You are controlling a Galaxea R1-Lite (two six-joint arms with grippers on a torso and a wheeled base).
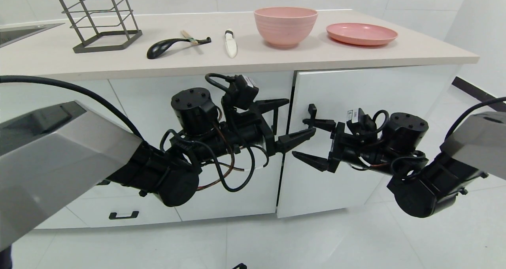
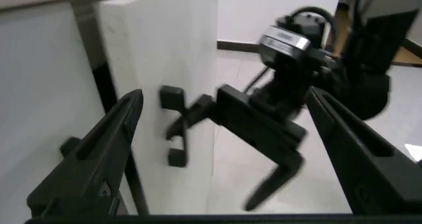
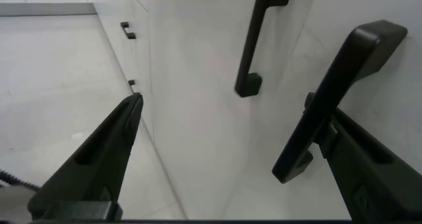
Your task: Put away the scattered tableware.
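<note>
On the countertop [image 1: 355,55] lie a black spoon [image 1: 166,46], chopsticks [image 1: 189,37] and a white utensil with a dark end [image 1: 230,44]. A pink bowl [image 1: 285,24] and a pink plate [image 1: 361,33] sit farther right. Both arms are below the counter, in front of the white cabinets. The right cabinet door [image 1: 375,103] stands slightly ajar. My right gripper [image 1: 302,136] [image 3: 227,109] is open, with one finger at the door's black handle [image 1: 312,110] [image 2: 173,128] [image 3: 333,105]. My left gripper [image 1: 300,117] [image 2: 224,99] is open and empty, facing the right one.
A black wire rack [image 1: 99,18] stands at the counter's back left, with a sink [image 1: 19,32] to its left. The neighbouring door's handle [image 3: 254,46] is close by. A drawer with a black pull [image 1: 123,215] sits low on the left. White floor tiles lie below.
</note>
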